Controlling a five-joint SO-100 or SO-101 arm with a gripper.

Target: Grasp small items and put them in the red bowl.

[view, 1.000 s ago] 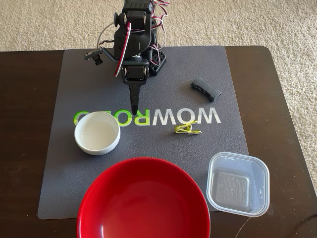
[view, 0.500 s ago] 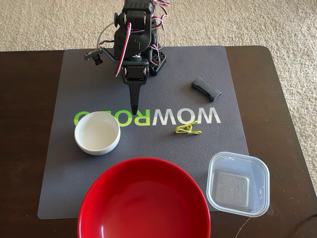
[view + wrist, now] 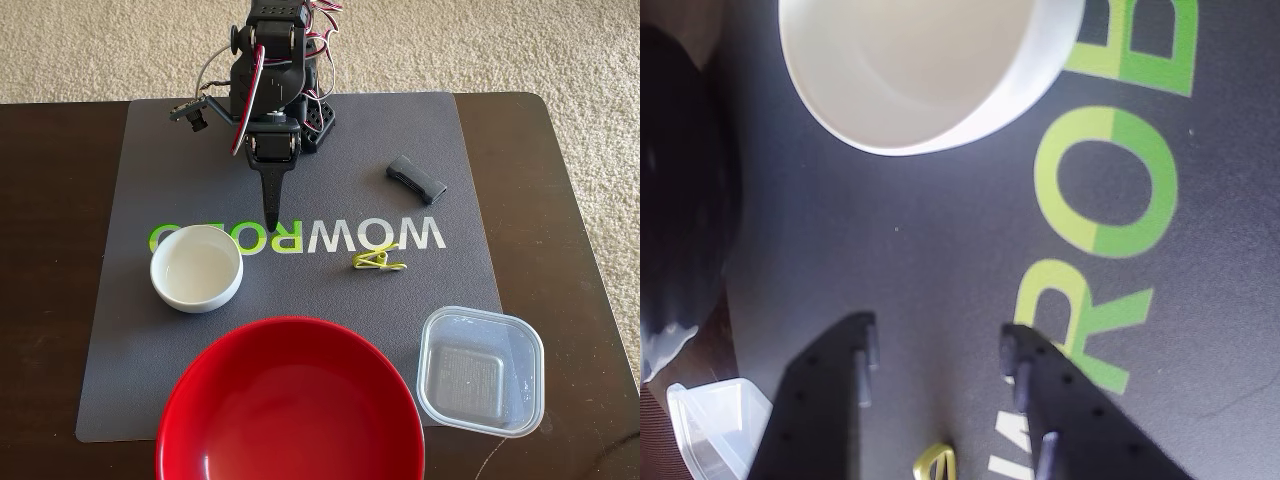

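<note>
Nothing has moved; gripper (image 3: 935,345) hangs empty, jaws apart; swing toward four o'clock, drop over the clip (image 3: 378,262), then squeeze gently

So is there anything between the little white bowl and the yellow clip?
In the fixed view, only mat lettering lies between the white bowl and the yellow clip.

**Surfaces and finishes**

The red bowl (image 3: 290,405) at bottom centre is glossy, smooth plastic. The white bowl (image 3: 196,267) looks smooth with a soft sheen. The container (image 3: 481,371) at lower right is clear, slightly frosted plastic. The mat (image 3: 300,180) is matt grey; the desk (image 3: 50,250) dark polished wood; the carpet (image 3: 500,45) rough, looped.
</note>
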